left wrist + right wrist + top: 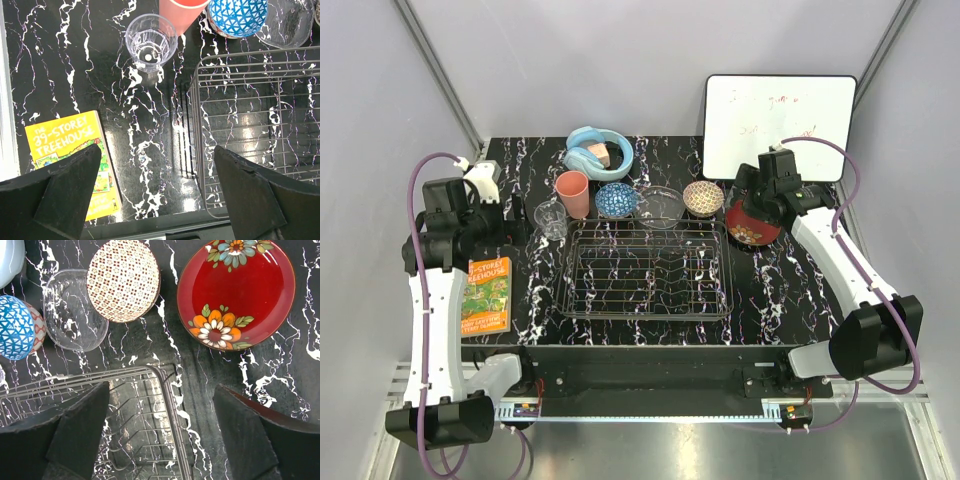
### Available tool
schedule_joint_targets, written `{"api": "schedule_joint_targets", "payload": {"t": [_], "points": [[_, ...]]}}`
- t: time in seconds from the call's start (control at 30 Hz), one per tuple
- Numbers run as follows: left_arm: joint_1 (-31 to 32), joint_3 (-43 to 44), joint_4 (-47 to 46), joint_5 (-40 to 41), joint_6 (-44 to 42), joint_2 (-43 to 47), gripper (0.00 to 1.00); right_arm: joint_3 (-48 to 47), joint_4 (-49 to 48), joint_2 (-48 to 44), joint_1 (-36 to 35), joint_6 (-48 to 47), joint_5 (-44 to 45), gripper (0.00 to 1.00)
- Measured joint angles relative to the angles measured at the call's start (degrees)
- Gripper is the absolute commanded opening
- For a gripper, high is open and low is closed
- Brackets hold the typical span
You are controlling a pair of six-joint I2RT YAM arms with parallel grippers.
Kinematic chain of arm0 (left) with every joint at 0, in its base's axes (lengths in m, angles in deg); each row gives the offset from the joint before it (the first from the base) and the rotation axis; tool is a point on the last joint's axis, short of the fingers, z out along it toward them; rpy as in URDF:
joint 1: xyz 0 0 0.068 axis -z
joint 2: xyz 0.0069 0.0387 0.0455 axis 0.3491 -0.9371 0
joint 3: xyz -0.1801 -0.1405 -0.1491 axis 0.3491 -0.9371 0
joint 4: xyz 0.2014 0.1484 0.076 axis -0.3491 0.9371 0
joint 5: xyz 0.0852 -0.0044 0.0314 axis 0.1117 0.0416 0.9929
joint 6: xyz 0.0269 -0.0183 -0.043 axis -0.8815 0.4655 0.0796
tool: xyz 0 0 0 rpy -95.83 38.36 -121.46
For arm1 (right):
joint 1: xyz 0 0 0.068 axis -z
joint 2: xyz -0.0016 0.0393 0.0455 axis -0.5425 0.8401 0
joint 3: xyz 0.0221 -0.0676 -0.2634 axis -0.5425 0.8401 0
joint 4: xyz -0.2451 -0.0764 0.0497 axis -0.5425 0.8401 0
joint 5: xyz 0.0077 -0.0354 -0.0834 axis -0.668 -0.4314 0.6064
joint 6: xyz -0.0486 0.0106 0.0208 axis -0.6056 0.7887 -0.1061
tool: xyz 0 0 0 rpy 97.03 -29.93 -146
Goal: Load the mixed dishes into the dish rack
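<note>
With left tool (157, 155) and right tool (161, 390) both spread wide and empty, bring right down over near rim of red dish (235, 290) sitting on desk (770, 290) just beside far-right corner of rack (645, 316), pinch edge firmly.

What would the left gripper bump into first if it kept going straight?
The left gripper would probably meet bare table first, between the orange book and the dish rack; depth is unclear.
</note>
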Motion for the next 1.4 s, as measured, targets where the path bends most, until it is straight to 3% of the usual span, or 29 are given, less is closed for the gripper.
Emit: {"api": "schedule_joint_targets", "payload": {"t": [0.37, 0.93, 1.2, 1.4], "points": [[0.0, 0.0, 0.0, 0.1, 0.0, 1.1, 0.99, -0.1, -0.3, 0.9, 0.0, 0.7, 2.0, 0.84], [0.0, 0.0, 0.1, 0.1, -1.1, 1.1, 0.99, -16.2, -2.3, 30.5, 0.0, -0.6, 6.4, 0.73], [0.0, 0.0, 0.3, 0.2, -2.0, 1.5, 0.99, -19.6, -2.6, 35.8, 0.0, -0.6, 6.1, 0.71], [0.0, 0.0, 0.3, 0.2, -2.8, 1.6, 0.99, -19.6, -3.7, 37.5, 0.0, -0.1, 4.9, 0.59]]}}
